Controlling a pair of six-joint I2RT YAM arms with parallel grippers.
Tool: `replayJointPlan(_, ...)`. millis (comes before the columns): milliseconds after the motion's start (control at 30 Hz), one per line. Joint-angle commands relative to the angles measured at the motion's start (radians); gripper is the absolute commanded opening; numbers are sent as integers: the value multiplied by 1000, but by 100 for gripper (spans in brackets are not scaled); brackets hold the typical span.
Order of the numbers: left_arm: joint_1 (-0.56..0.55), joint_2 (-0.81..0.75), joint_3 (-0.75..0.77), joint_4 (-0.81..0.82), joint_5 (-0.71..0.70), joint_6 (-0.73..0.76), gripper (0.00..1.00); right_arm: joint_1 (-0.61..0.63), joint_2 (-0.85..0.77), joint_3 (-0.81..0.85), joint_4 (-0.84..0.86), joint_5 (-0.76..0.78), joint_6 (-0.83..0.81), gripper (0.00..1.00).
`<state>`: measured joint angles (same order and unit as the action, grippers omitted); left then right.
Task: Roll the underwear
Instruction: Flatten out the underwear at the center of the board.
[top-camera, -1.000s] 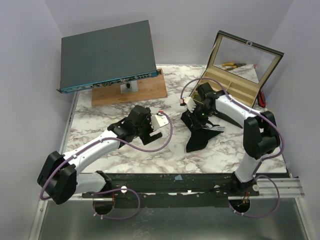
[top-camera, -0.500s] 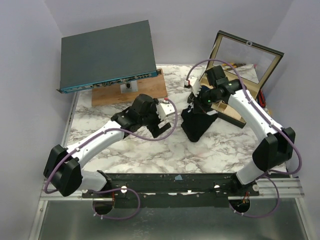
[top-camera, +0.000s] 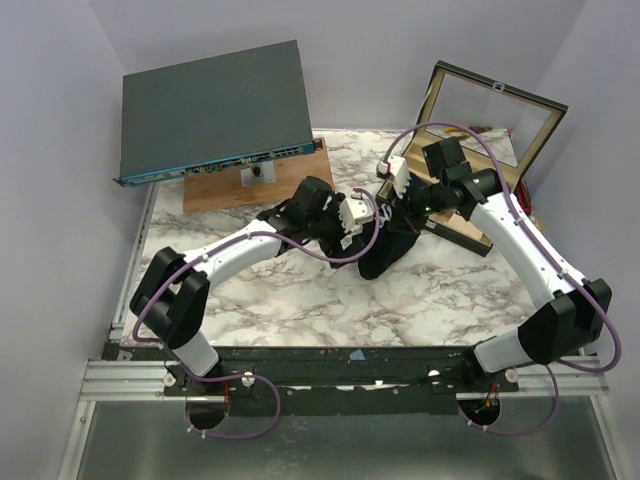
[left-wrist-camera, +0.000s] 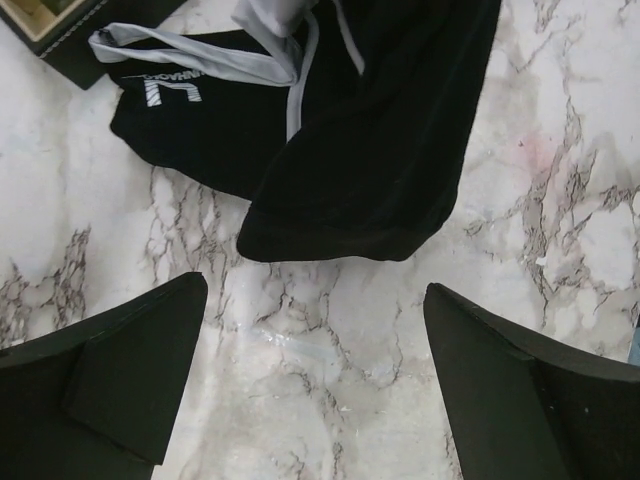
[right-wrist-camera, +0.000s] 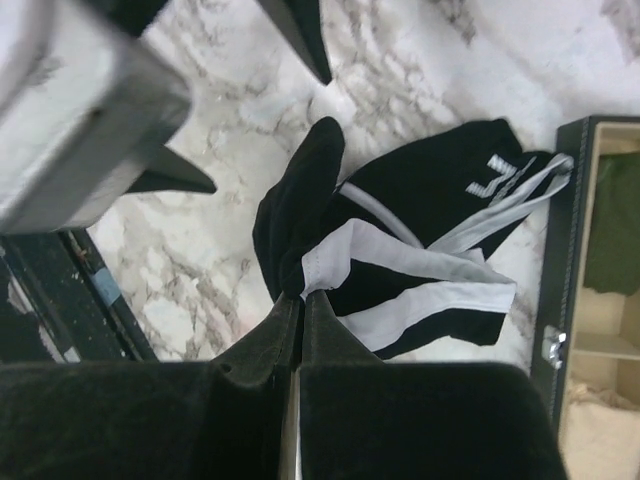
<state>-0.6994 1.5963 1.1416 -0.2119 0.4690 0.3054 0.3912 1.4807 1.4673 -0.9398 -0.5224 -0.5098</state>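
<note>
**Underwear pinched by right gripper; left gripper wide open beside it**

One marble table (top-camera: 300, 300) is recorded. It bears one network switch (top-camera: 210, 105) propped on one wooden board (top-camera: 290, 180) at the far left, and one open glass-lidded case (top-camera: 480, 78) at the far right.

Both arms are reached in to mid-table. The left arm is stretched diagonally from its base toward the right. The right arm is arched up and bent back toward the left. The two wrists are brought close together over the garment.

One pair of black underwear (top-camera: 385, 250) is found on the marble just in front of the case, drawn up at one end. White trim and a white logo are seen on it in the wrist views.

The right gripper (right-wrist-camera: 300, 295) is closed tight, with the trimmed edge of the underwear pinched between its fingers. The left gripper (left-wrist-camera: 315, 290) is held fully spread above the marble with nothing between its fingers, and the garment's dark lobe lies just beyond its tips.

In the top view the pinch point is hidden by the wrists. The logo's lettering cannot be read.
</note>
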Motion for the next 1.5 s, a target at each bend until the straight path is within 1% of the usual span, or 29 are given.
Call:
replayJointPlan(0, 8, 67, 33, 16, 132, 99, 99, 3, -78, -105, 35, -35, -6, 1)
replayJointPlan(133, 30, 116, 40, 38, 231, 74, 99, 3, -119, -172, 54, -57, 1, 1)
replayJointPlan(167, 50, 143, 41, 51, 311, 53, 99, 3, -141, -199, 56, -65, -2, 1)
replayJointPlan(300, 52, 169, 61, 33, 379, 62, 99, 3, -166, -225, 64, -63, 0, 1)
replayJointPlan(433, 51, 227, 111, -4, 470, 37, 99, 3, -184, -247, 88, -64, 20, 1)
replayJointPlan(500, 50, 254, 126, -26, 491, 37, 99, 2, -187, -251, 91, -58, 23, 1)
replayJointPlan(567, 50, 265, 124, -24, 503, 35, 96, 3, -190, -253, 93, -54, 28, 1)
replayJointPlan(633, 48, 274, 120, -20, 515, 28, 91, 3, -192, -254, 103, -43, 35, 1)
replayJointPlan(700, 49, 283, 121, -21, 525, 22, 81, 3, -194, -253, 111, -30, 42, 1)
replayJointPlan(833, 49, 294, 107, -26, 534, 20, 58, 2, -196, -254, 128, -1, 56, 1)
replayJointPlan(867, 48, 295, 107, -30, 535, 19, 52, 1, -197, -258, 133, 8, 61, 1)
replayJointPlan(933, 51, 295, 112, -48, 536, 20, 34, 1, -201, -269, 151, 30, 72, 1)
replayJointPlan(1000, 58, 287, 125, -77, 529, 26, 13, 1, -203, -280, 167, 62, 80, 1)
replayJointPlan(1033, 64, 280, 131, -96, 523, 28, 5, 1, -206, -286, 177, 78, 86, 1)
replayJointPlan(1067, 70, 268, 142, -114, 513, 34, 0, -1, -211, -291, 195, 99, 98, 1)
replayJointPlan(1167, 95, 223, 184, -217, 468, 54, 0, -2, -217, -294, 242, 153, 131, 1)
replayJointPlan(1267, 133, 154, 252, -349, 419, 69, 0, -3, -216, -262, 281, 181, 142, 1)
replayJointPlan(1367, 155, 74, 319, -442, 313, 75, 0, -3, -200, -200, 297, 169, 126, 1)
replayJointPlan(1467, 158, 18, 405, -523, 197, 85, 0, -2, -164, -115, 269, 125, 89, 1)
